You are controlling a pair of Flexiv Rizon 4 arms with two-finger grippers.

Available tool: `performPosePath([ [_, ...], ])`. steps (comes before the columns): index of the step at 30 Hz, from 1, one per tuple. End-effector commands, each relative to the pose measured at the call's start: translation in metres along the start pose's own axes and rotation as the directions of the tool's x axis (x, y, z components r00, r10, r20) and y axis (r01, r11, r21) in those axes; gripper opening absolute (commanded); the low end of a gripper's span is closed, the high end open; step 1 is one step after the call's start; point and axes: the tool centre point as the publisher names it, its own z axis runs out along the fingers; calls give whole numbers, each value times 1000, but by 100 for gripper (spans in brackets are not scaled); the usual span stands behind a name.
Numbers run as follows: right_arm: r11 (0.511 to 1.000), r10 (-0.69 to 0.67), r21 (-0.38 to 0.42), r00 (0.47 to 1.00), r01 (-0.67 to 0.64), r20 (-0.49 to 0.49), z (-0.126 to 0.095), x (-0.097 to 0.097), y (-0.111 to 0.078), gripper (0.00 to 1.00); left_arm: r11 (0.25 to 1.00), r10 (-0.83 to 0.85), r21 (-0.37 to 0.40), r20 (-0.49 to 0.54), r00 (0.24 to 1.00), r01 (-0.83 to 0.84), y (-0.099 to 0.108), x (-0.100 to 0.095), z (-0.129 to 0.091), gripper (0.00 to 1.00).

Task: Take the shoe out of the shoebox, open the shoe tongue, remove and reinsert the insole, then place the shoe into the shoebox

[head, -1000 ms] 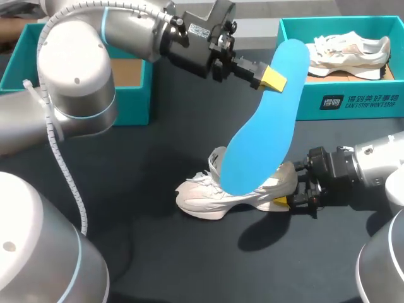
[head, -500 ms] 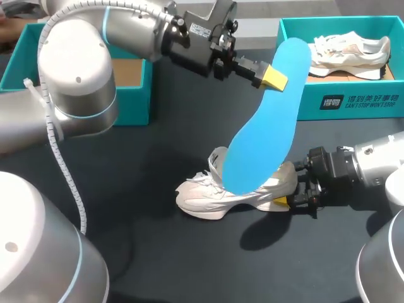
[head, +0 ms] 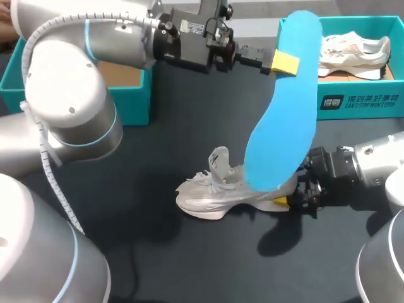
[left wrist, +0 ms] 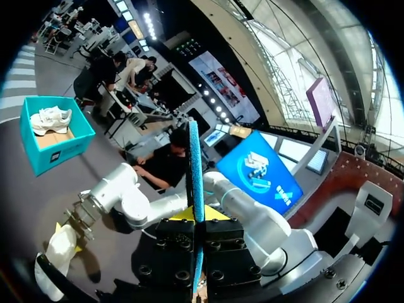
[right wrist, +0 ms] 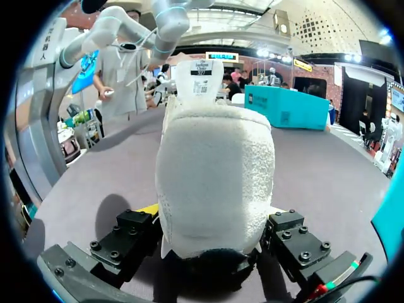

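A white shoe (head: 214, 192) stands upright on the dark table, toe to the left. My right gripper (head: 289, 197) is shut on its heel; in the right wrist view the fuzzy heel (right wrist: 214, 183) fills the space between the fingers of the right gripper (right wrist: 214, 237). My left gripper (head: 283, 63) is shut on a blue insole (head: 284, 120), which hangs above the shoe with its lower end near the heel. The left wrist view shows the insole (left wrist: 196, 170) edge-on, clamped in the left gripper (left wrist: 198, 218), and the shoe (left wrist: 57, 252) below.
A teal shoebox (head: 360, 104) at the back right holds a second white shoe (head: 353, 53). Another teal shoebox (head: 136, 95), open, stands at the back left behind my left arm. The same box (right wrist: 287, 107) is visible beyond the shoe in the right wrist view.
My left gripper has moved right and up with the insole, which now hangs more upright, its lower end shifted from the shoe's opening toward the heel. The right gripper and shoe have stayed put.
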Motion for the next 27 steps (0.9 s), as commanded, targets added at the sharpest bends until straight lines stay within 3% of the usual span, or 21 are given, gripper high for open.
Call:
performPosePath([
  [1, 1000, 1, 5, 1000, -1, 2, 6, -1, -2, 0, 999, 21, 50, -23, 1000, -20, 3, 19, -5, 0],
  [10, 1000, 1, 5, 1000, -1, 2, 6, -1, -2, 0, 998, 25, 64, -126, 992, -18, 3, 33, -15, 0],
  [27, 1000, 1, 5, 1000, -1, 2, 6, -1, -2, 0, 995, -8, 94, -108, 994, 19, 30, 52, -43, 0],
])
